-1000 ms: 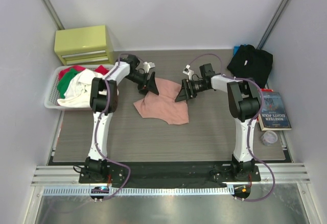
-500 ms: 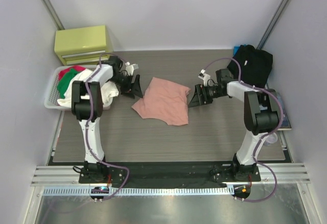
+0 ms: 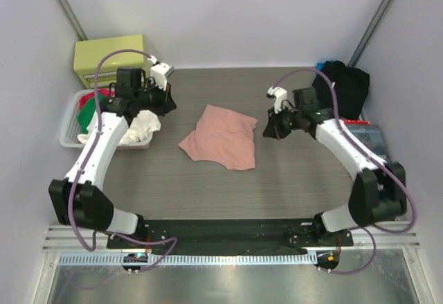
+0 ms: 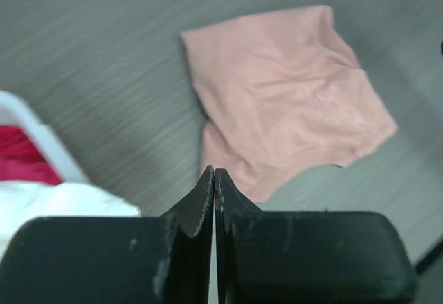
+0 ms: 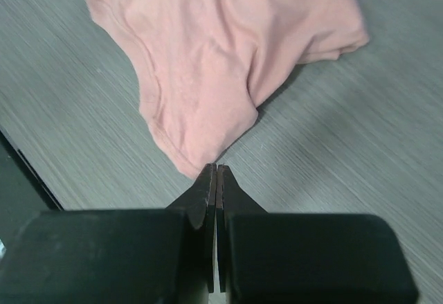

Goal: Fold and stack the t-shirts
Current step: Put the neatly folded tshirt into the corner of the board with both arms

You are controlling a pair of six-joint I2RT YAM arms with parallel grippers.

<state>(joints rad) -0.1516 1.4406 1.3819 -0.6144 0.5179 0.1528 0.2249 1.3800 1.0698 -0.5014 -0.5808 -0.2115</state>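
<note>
The salmon-pink cloth t-shirt runs off the right wrist view's top edge. Left of it, the white plastic basket is cut by the left wrist view's edge; to its right, the right arm hides most of a dark-covered book

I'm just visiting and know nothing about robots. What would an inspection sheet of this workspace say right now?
Surface: grey wood-grain table.
Job's things: pink t-shirt roughly folded mid-table; black t-shirt bunched at far right corner; not stacked.
Clutter: white basket of cloths, yellow-green drawer box, book.
Grippers: left gripper and right gripper both shut, holding nothing.
Cables: purple cables loop along both arms.
Surroundings: white walls, metal rail at near edge.
</note>
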